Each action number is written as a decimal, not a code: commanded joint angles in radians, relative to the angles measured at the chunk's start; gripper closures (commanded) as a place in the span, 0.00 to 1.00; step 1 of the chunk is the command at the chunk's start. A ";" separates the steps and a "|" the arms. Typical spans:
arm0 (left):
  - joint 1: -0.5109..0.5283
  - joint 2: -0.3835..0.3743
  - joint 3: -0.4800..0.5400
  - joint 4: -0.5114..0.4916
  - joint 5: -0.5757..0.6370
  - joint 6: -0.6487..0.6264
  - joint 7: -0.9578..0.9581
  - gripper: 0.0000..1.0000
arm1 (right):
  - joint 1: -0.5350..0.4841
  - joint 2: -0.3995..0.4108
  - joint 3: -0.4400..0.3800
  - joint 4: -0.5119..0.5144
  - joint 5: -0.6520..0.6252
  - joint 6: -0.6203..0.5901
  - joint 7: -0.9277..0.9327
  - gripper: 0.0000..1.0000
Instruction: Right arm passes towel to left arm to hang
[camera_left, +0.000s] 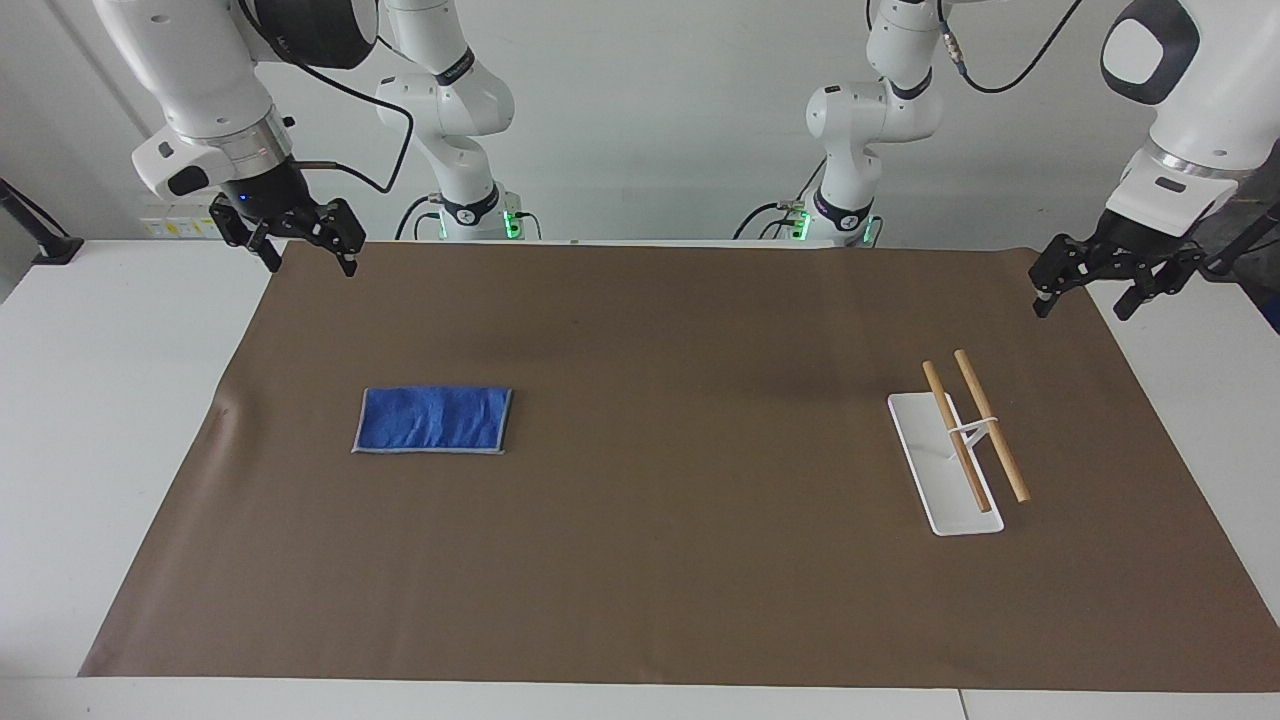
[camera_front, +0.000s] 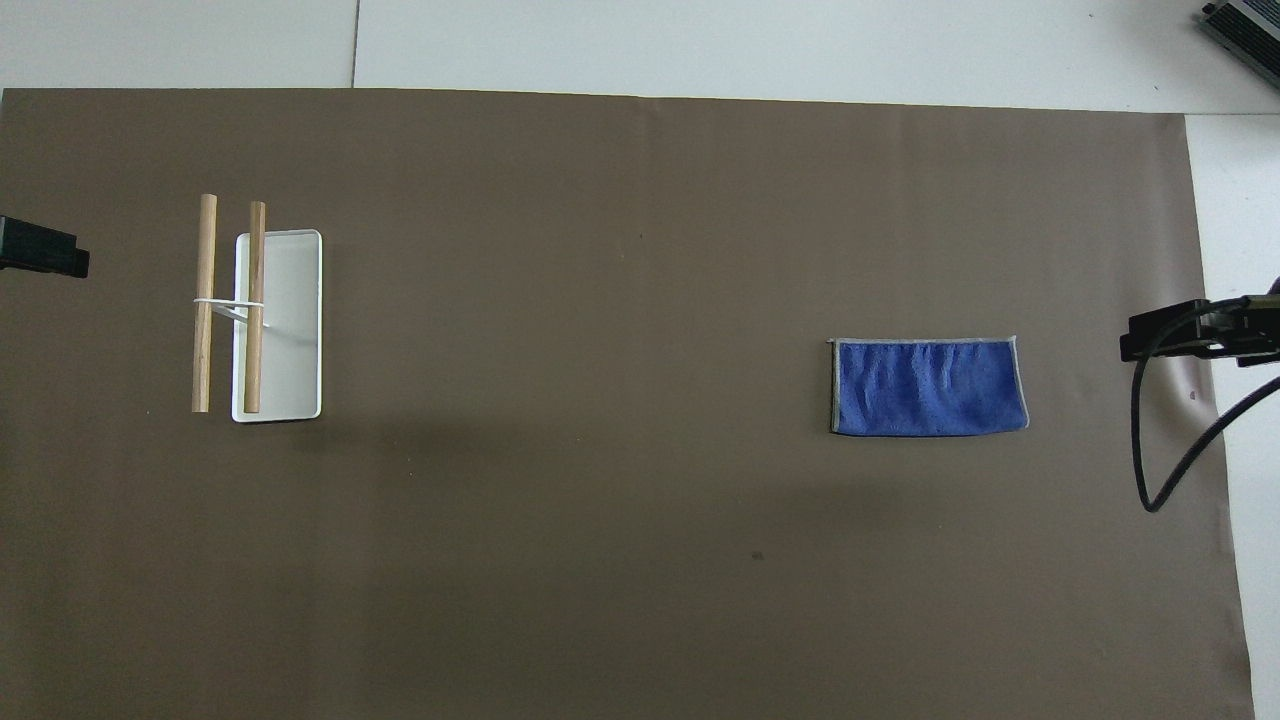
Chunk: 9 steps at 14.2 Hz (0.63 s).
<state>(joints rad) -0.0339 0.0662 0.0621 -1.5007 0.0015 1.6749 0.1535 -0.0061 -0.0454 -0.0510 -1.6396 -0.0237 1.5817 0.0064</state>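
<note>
The towel (camera_left: 432, 420) lies flat and folded on the brown mat (camera_left: 660, 600), toward the right arm's end of the worktop (camera_left: 120, 400), untouched. Its long edges run across the worktop, with a thin grey hem showing along the edges.

The right hand (camera_left: 298, 240) hangs in the air over the mat's corner at the robots' edge, at the right arm's end, well apart from the towel, fingers spread. The left hand (camera_left: 1112, 283) hangs over the mat's other corner on the robots' edge, also spread, and waits. Near it stands the rack (camera_left: 960, 440): 2 wooden bars on a white base, toward the left arm's end, well apart from the towel.

The step in hand looks like the right arm's reach for the towel; nothing of the task is done yet. To do it well, the right hand should come down over one short end of the towel instead of its middle, fingers spread across the hem, and pinch through all folded layers so none peels away on the lift. Gripping an end would leave the rest hanging free, giving the left hand a clear stretch of cloth to take. The lift should be high enough that the towel clears the mat before travelling toward the middle.
</note>
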 joint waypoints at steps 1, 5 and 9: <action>0.008 -0.029 0.001 -0.038 -0.014 0.013 0.014 0.00 | -0.009 -0.022 0.007 -0.034 0.011 0.024 0.024 0.00; 0.008 -0.029 0.001 -0.038 -0.014 0.003 0.012 0.00 | 0.000 -0.024 0.007 -0.075 0.010 0.119 0.021 0.00; 0.005 -0.046 -0.001 -0.067 -0.014 0.008 0.009 0.00 | 0.038 0.005 0.007 -0.156 0.011 0.291 0.023 0.00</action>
<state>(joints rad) -0.0335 0.0639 0.0620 -1.5061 0.0015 1.6741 0.1535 0.0173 -0.0397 -0.0500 -1.7277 -0.0230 1.7783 0.0068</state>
